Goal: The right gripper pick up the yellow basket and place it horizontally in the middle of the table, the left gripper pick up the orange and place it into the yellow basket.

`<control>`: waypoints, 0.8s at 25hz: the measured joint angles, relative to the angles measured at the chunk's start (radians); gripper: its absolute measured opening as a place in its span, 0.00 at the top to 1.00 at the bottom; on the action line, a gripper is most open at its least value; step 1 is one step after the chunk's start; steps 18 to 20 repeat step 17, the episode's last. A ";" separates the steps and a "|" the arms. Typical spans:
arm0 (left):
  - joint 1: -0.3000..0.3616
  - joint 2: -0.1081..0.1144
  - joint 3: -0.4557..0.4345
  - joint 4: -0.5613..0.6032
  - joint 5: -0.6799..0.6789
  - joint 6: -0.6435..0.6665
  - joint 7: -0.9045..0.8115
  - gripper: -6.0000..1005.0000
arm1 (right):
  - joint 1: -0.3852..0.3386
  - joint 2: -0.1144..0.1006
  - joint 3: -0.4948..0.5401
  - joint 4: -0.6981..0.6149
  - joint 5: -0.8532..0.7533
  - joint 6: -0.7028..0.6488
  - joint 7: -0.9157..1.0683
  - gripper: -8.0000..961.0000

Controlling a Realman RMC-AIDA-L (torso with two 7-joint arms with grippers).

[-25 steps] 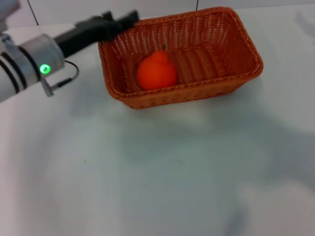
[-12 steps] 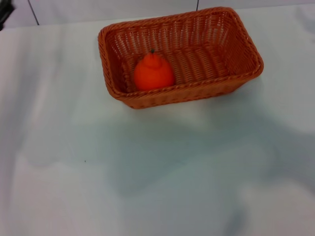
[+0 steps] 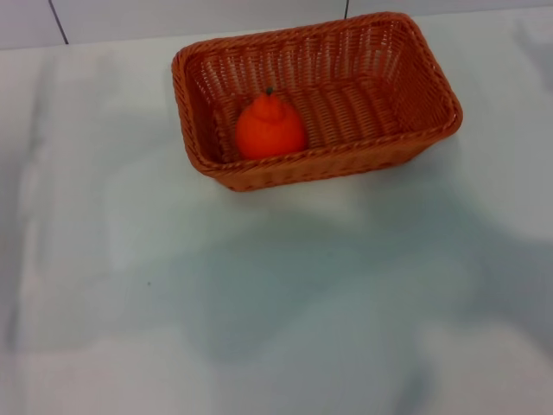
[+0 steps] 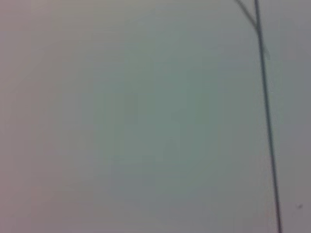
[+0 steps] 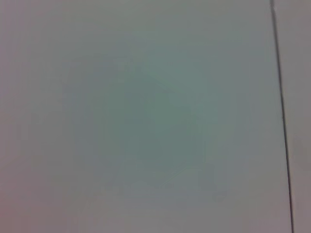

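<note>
The basket (image 3: 380, 143), an orange-brown woven wicker one, lies lengthwise across the far middle of the white table in the head view. The orange (image 3: 270, 128) sits upright inside it toward its left end, knob and dark stem up, resting against the near wall. Neither the left gripper nor the right gripper shows in any view. Both wrist views hold only a plain pale surface crossed by a thin dark line.
White tabletop (image 3: 259, 303) spreads wide in front of the basket and to both sides. A tiled wall with dark seams (image 3: 57, 21) runs along the table's far edge, close behind the basket.
The left arm, which reached beside the basket's left end a second ago, has drawn away out of the head view. The orange settled slightly and now rests still in the basket.
</note>
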 joint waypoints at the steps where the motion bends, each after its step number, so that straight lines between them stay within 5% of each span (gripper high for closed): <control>1: 0.002 0.000 -0.011 -0.006 -0.001 0.000 0.005 0.09 | -0.002 0.000 0.002 0.014 0.023 0.000 -0.043 0.04; 8: 0.019 0.003 -0.050 -0.021 -0.002 -0.001 0.012 0.09 | -0.021 0.003 0.004 0.127 0.223 -0.053 -0.340 0.04; 20: 0.019 0.003 -0.052 -0.046 -0.003 -0.005 0.005 0.09 | -0.030 0.003 0.005 0.160 0.281 -0.090 -0.361 0.04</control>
